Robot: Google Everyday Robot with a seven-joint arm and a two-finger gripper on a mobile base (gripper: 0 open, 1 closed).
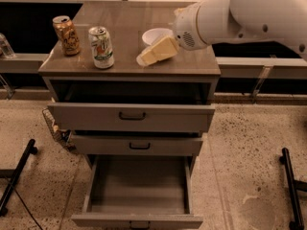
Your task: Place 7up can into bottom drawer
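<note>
The 7up can [101, 47], white with green markings and a silver top, stands upright on the grey cabinet top [187, 66], left of centre. My gripper [143, 59] reaches in from the right over the cabinet top, its cream fingers pointing left, a short gap to the right of the can and apart from it. The bottom drawer [139, 190] is pulled far out below, a long grey tray with nothing in it.
A brown-gold patterned can [66, 35] stands left of the 7up can. A white bowl [154, 35] sits behind my gripper. The two upper drawers [132, 117] with dark handles are partly pulled out. Black stands [293, 190] flank the cabinet on the speckled floor.
</note>
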